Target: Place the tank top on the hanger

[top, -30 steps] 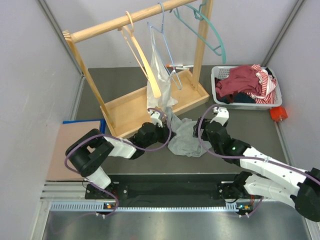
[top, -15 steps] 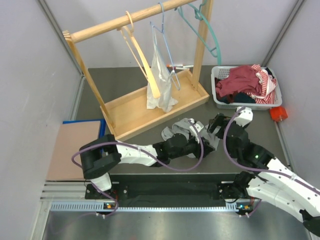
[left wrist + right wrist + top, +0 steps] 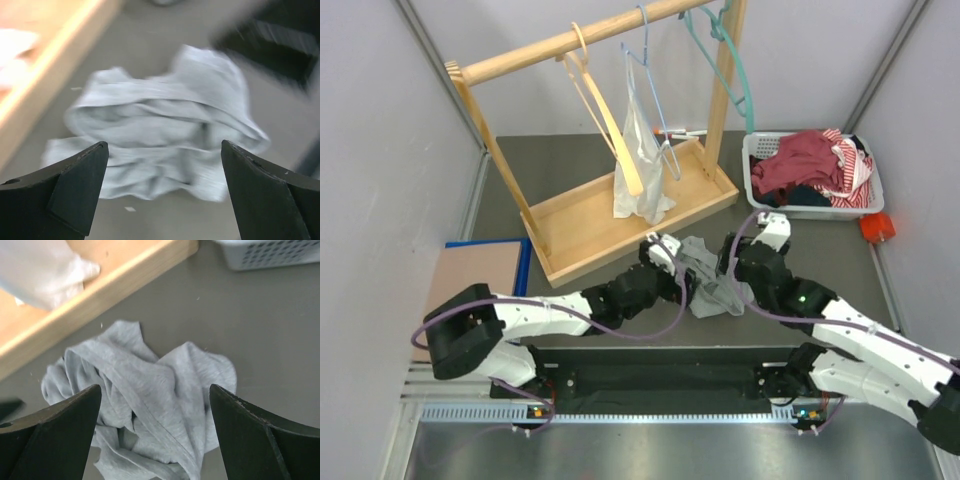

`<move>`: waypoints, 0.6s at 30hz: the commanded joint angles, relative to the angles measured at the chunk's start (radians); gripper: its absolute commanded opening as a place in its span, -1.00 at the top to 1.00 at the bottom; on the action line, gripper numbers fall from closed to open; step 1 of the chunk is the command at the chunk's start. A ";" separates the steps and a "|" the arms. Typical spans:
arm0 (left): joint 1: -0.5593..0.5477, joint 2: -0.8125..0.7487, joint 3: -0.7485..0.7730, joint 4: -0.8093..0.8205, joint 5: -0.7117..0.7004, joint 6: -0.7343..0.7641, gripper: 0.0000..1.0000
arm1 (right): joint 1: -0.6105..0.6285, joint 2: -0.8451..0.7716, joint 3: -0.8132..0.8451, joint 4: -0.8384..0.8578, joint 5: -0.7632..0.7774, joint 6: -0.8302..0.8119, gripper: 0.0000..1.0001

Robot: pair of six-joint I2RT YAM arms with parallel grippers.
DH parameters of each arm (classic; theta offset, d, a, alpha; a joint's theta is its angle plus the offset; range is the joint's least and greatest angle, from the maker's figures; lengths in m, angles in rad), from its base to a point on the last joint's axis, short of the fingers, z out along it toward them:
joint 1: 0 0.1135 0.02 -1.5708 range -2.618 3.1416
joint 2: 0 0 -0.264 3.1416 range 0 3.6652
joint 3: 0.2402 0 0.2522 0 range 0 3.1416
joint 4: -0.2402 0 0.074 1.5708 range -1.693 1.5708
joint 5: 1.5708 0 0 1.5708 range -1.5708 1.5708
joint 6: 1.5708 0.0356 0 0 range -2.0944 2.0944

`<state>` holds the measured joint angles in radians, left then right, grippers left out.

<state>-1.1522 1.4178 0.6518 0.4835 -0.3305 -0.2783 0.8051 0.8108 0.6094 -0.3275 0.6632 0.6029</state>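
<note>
The tank top (image 3: 708, 272) lies crumpled in a light grey heap on the dark table in front of the wooden rack. My left gripper (image 3: 672, 266) is at its left side, open, with the cloth (image 3: 160, 125) lying ahead between the spread fingers and nothing held. My right gripper (image 3: 732, 264) hovers over its right side, also open and empty above the folds (image 3: 150, 385). The teal hanger (image 3: 740, 85) hangs by its hook from the right end of the rack's rail.
The wooden rack (image 3: 620, 215) stands behind the heap, carrying a pale wooden hanger (image 3: 605, 115), a light blue wire hanger (image 3: 655, 90) and a white garment. A white basket (image 3: 760, 190) of red clothes stands at the right. A blue-edged board (image 3: 475, 285) lies left.
My left gripper, shut a second ago, has opened and let the tank top go after dragging it right, away from the rack. The right gripper swung right, then came back over the heap.
</note>
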 commanded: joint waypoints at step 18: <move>0.293 0.222 0.072 0.069 0.128 -0.053 -0.43 | 0.025 0.100 -0.132 0.139 -0.171 0.093 -0.74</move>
<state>-0.8734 1.5940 0.6678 0.4721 -0.2375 -0.3378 0.8116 0.9428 0.4828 -0.2230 0.4934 0.6758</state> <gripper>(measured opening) 0.736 0.869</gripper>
